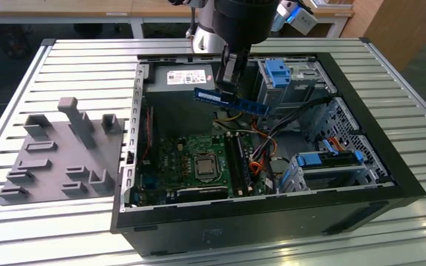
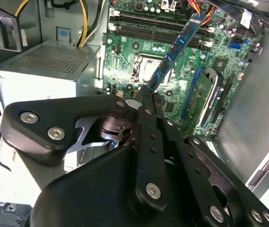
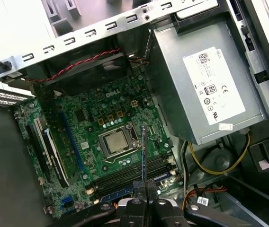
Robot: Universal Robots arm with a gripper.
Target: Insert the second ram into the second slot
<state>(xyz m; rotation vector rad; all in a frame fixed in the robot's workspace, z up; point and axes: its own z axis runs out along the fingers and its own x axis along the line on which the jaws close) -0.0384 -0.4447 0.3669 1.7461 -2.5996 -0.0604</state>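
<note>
Firstly, in the exterior view, a grey fixture plate (image 1: 57,158) with upright pegs and blocks lies on the slatted bench (image 1: 20,227), near the bench edge on the exterior view's left. Just beside it, and reaching towards the bench edge on the exterior view's right, stands the open computer case (image 1: 272,205) with its side panel off. Inside the case, the green motherboard (image 1: 170,160) occupies the part nearest the fixture plate, with the processor socket (image 1: 204,166) near its middle and the long dark memory slots (image 1: 239,160) just beside the socket on the exterior view's right. The grey power supply (image 1: 179,88) sits at the far end of the case. The gripper (image 1: 225,88) reaches down into the case opening beside the power supply, with its fingers closed narrowly on the second ram (image 1: 232,101). The grip is near the middle of the stick. The second ram is held in the air over the case interior and is not seated in any slot; it slopes down towards the exterior view's right. In the second wrist view, the gripper (image 2: 151,94) clamps the second ram (image 2: 177,47), which extends out over the motherboard. In the first wrist view, the second ram (image 3: 144,151) appears edge-on, rising from the gripper (image 3: 145,187). Light-blue drive-bay latches (image 1: 278,72) sit at the case side on the exterior view's right.
</note>
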